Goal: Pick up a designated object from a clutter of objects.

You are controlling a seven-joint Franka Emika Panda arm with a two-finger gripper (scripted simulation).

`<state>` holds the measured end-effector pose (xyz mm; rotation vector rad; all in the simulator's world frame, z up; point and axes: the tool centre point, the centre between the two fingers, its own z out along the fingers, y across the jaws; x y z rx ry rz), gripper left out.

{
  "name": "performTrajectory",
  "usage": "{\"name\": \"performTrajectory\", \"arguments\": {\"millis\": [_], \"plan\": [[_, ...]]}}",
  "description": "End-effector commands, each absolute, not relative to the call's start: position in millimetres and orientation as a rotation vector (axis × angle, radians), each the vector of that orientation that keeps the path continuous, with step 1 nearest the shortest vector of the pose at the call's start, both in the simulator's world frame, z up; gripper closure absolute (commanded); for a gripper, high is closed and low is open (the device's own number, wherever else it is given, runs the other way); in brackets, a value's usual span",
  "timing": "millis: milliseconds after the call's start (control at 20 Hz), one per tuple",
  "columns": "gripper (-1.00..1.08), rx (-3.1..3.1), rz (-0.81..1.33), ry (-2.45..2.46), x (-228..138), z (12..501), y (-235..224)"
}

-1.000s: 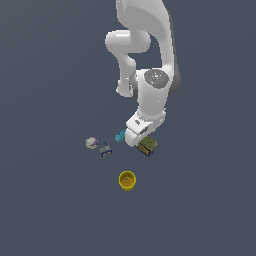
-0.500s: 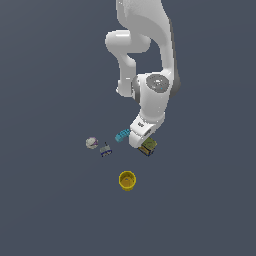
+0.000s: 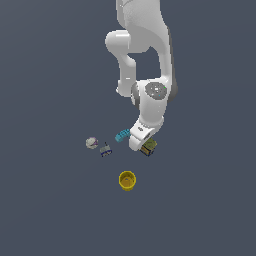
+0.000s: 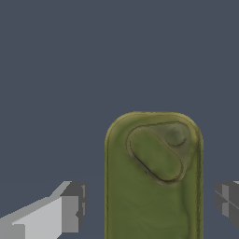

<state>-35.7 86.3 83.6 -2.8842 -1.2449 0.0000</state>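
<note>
The designated object (image 4: 154, 186) is a small box with an olive-green top, lying flat between my fingers in the wrist view. My gripper (image 4: 149, 203) is open, with one fingertip (image 4: 70, 207) and the other (image 4: 227, 198) standing apart from the box's sides. In the exterior view the gripper (image 3: 141, 144) sits low over the box (image 3: 149, 147), hiding part of it. The rest of the clutter lies nearby: a cyan brick (image 3: 122, 135), a yellow cup (image 3: 127, 180), a whitish round piece (image 3: 91, 143) and a tiny grey-blue piece (image 3: 105, 150).
The cyan brick lies just off the gripper toward the exterior view's left. Everything rests on a flat dark grey-blue floor (image 3: 50, 210). The white arm (image 3: 150, 60) rises above the box.
The arm has come down a little toward the olive-green box. The objects have not moved.
</note>
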Motion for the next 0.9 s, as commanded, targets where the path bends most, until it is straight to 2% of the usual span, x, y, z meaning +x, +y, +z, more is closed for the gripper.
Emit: {"name": "performTrajectory", "arguments": {"millis": [0,350,400,850], "plan": [[-0.92,-2.883,0.0,-1.247,-36.1,72.1,86.5],[-0.92,-2.883,0.0,-1.249,-35.8,58.9,86.4],[1.08,-2.883,0.0,-1.249,-35.8,58.9,86.4],[1.08,-2.883,0.0,-1.249,-35.8,58.9,86.4]]}}
